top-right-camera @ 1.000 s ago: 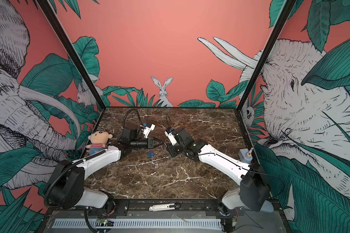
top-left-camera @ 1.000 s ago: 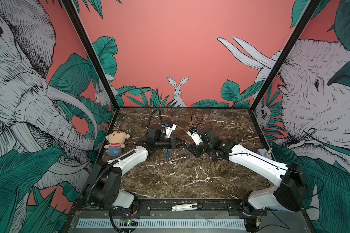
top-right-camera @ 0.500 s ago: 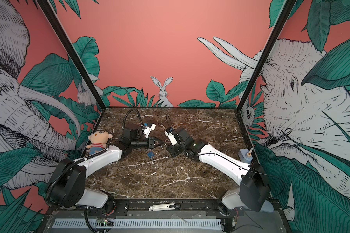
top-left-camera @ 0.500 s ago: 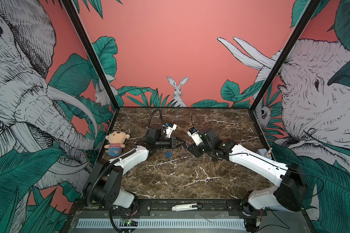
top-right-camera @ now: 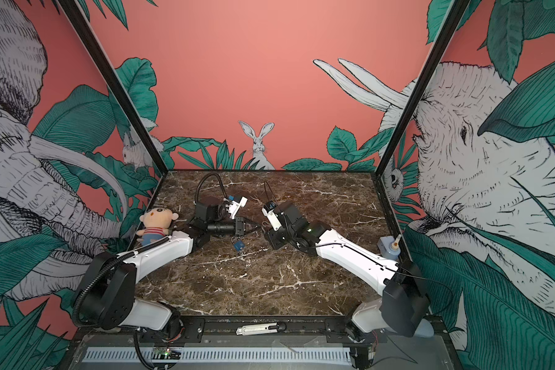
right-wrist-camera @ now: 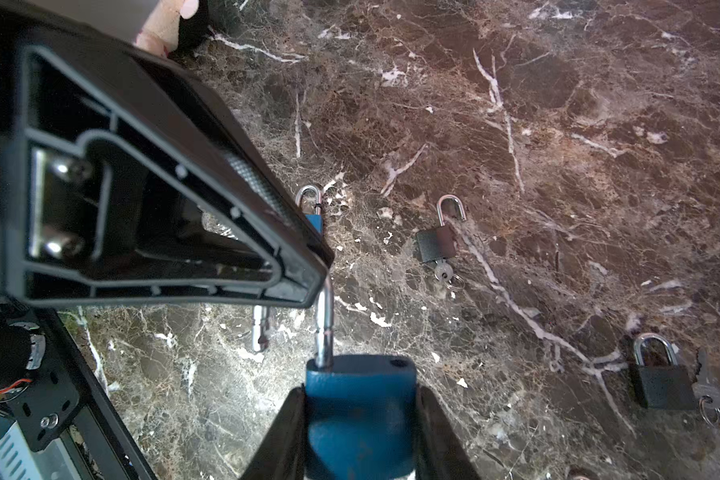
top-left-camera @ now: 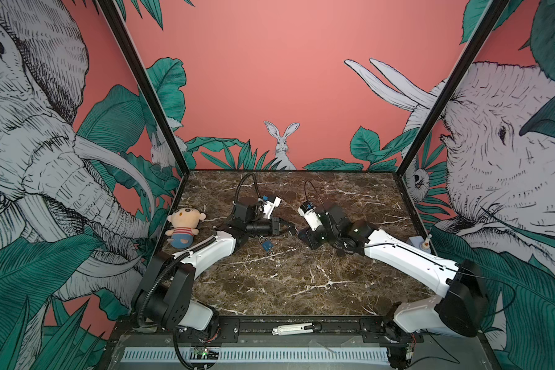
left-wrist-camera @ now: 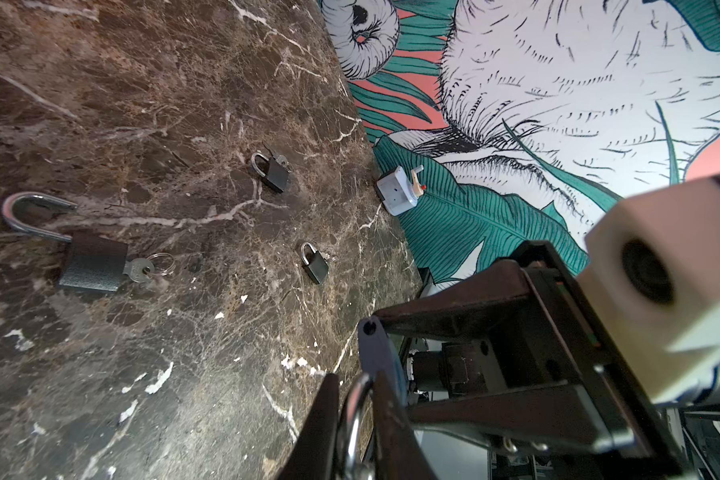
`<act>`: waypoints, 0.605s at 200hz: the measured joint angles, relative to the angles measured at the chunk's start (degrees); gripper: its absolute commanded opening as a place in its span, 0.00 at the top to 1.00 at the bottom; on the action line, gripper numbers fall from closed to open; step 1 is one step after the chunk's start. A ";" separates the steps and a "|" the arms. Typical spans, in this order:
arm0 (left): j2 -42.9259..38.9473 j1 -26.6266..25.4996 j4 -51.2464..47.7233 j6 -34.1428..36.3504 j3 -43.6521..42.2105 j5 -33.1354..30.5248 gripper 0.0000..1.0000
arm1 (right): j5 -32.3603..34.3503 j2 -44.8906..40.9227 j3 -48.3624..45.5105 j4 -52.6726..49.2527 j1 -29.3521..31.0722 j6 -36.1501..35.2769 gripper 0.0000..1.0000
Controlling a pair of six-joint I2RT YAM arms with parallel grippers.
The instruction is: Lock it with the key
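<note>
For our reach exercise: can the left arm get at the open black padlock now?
Probably not yet: the left hand is closed on the shackle of the blue padlock, which the right hand holds.

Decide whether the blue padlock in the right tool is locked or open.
Open. In the right wrist view the blue metal padlock has an empty hole, and one end of its silver shackle hangs free.
</note>
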 measured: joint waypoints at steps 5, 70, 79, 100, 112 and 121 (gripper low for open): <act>0.00 -0.02 0.13 -0.13 -0.02 0.07 0.86 | 0.00 0.00 0.00 0.00 0.00 0.00 0.98; 0.00 -0.02 1.53 -0.96 -0.02 1.27 0.98 | -0.07 0.00 0.00 -0.37 -0.31 -0.02 0.98; 0.00 -0.02 1.68 -1.05 -0.02 1.49 1.00 | -0.09 0.00 0.00 -0.50 -0.31 -0.02 0.97; 0.00 -0.04 1.70 -1.20 -0.02 2.03 1.00 | -0.20 0.00 0.00 -0.50 -0.33 0.02 0.97; 0.02 -0.07 1.84 -1.44 -0.02 2.08 1.00 | -0.26 0.00 0.00 -0.48 -0.37 0.15 0.97; 0.09 -0.07 2.05 -1.62 -0.09 2.10 1.00 | -0.39 0.00 0.00 -0.50 -0.46 0.20 0.97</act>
